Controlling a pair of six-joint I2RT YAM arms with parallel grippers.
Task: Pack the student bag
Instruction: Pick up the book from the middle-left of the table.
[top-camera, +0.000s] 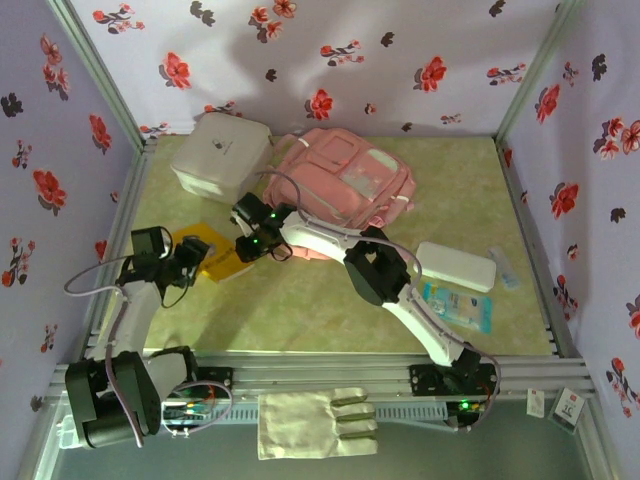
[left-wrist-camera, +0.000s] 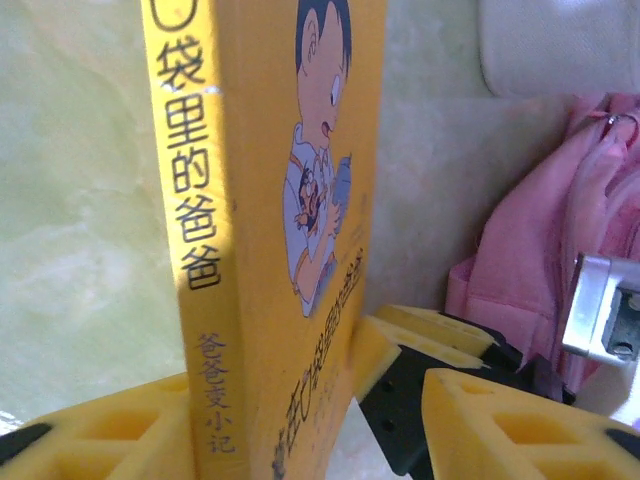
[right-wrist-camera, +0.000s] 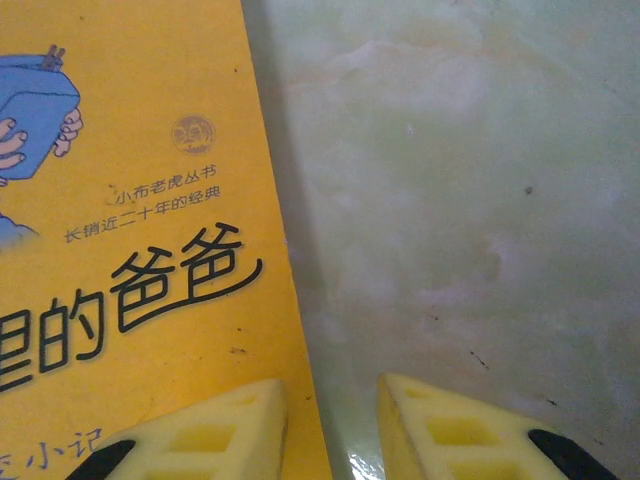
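Observation:
The student bag (top-camera: 340, 185) is a pink backpack lying flat at the back middle of the table, and its side shows in the left wrist view (left-wrist-camera: 545, 250). A yellow children's book (top-camera: 218, 258) lies tilted, cover up, at the left. My left gripper (top-camera: 195, 262) is open around the book (left-wrist-camera: 270, 250): one finger lies against the spine side, the other stands well clear of the cover (left-wrist-camera: 300, 400). My right gripper (top-camera: 252, 244) is partly open (right-wrist-camera: 332, 400); one fingertip (left-wrist-camera: 400, 345) touches the book's cover (right-wrist-camera: 130, 200), and the other hangs over bare table.
A white rounded box (top-camera: 220, 150) sits at the back left beside the bag. A white pencil case (top-camera: 455, 265) and a flat printed packet (top-camera: 458, 305) lie at the right. A cloth glove (top-camera: 315, 422) rests on the front rail. Flowered walls close in three sides.

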